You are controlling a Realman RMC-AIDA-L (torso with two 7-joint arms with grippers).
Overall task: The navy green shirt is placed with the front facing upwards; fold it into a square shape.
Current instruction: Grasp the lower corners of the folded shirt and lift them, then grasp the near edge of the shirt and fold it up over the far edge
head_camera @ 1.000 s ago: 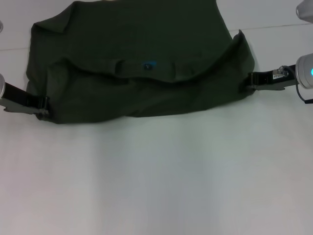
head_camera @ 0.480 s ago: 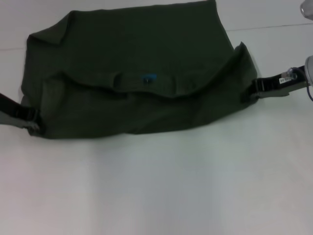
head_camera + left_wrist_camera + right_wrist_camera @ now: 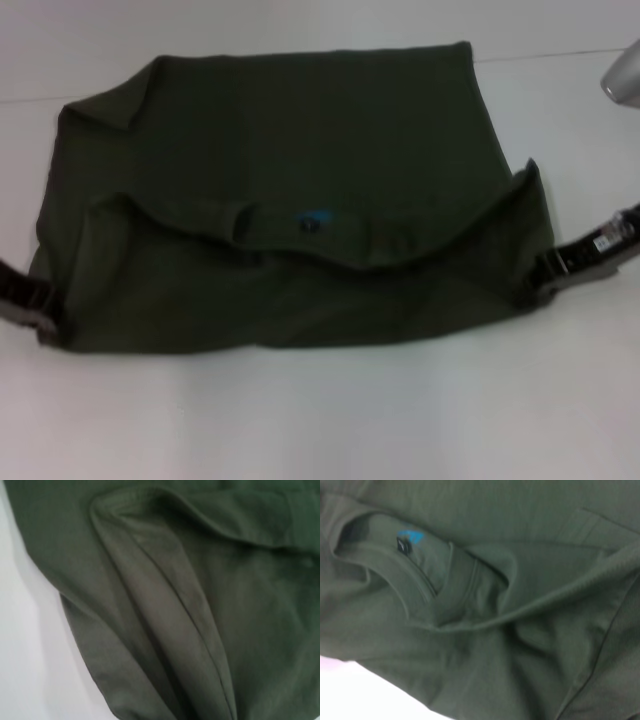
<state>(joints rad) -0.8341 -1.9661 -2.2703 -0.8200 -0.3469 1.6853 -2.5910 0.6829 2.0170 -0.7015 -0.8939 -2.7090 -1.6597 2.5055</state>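
Dragged nearer since a second ago, the navy green shirt [image 3: 290, 200] hangs pinched in my left fingers [image 3: 35, 305] and right fingers [image 3: 545, 275] at its near corners; uneven pulling could skew the fold.

Navy green shirt [image 3: 210, 605] fills nearly whole view, bunched w/ a long raised fold [image 3: 165, 625] running diagonally thru the cloth, a hemmed edge across one corner, white table [image 3: 30, 670] showing beside it.
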